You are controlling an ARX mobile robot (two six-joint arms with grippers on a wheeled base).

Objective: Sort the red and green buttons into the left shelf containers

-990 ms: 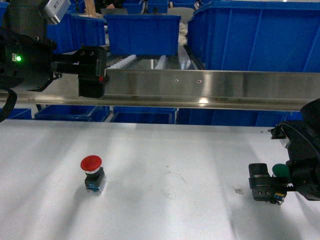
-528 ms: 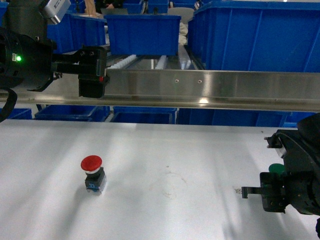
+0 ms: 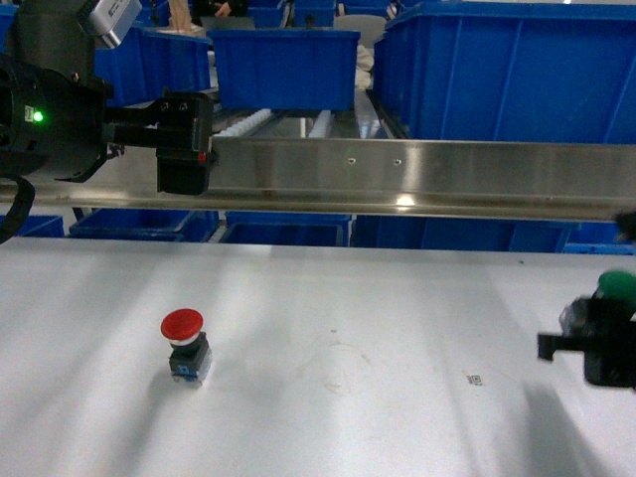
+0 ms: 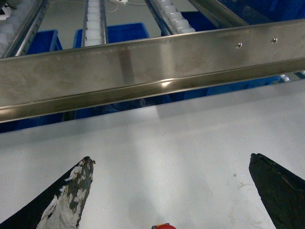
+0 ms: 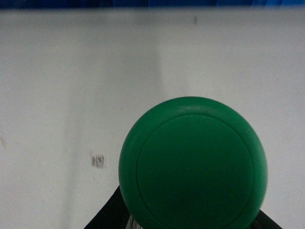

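Note:
The red button [image 3: 182,324] stands upright on the white table [image 3: 338,298], left of centre; its cap just shows at the bottom edge [image 4: 163,226] of the left wrist view. My left gripper [image 3: 185,144] hangs high above it in front of the steel rail, open and empty [image 4: 171,164], with one worn fingertip [image 4: 85,168] at the left. The green button [image 3: 618,288] is at the far right edge, held off the table by my right gripper [image 3: 594,350]. Its green cap [image 5: 193,164] covers the lower middle of the right wrist view and hides the fingers. Blue containers [image 3: 283,66] sit on the shelf behind.
A steel shelf rail [image 3: 417,177] runs across the back of the table, with roller tracks [image 4: 94,21] behind it. A large blue bin [image 3: 507,72] stands at the upper right, and more blue bins [image 3: 288,229] sit under the rail. A small dark mark [image 3: 474,379] lies on the table.
My right gripper has moved right and upward to the view's edge, carrying the green button off the table. The left arm and the red button have not moved.

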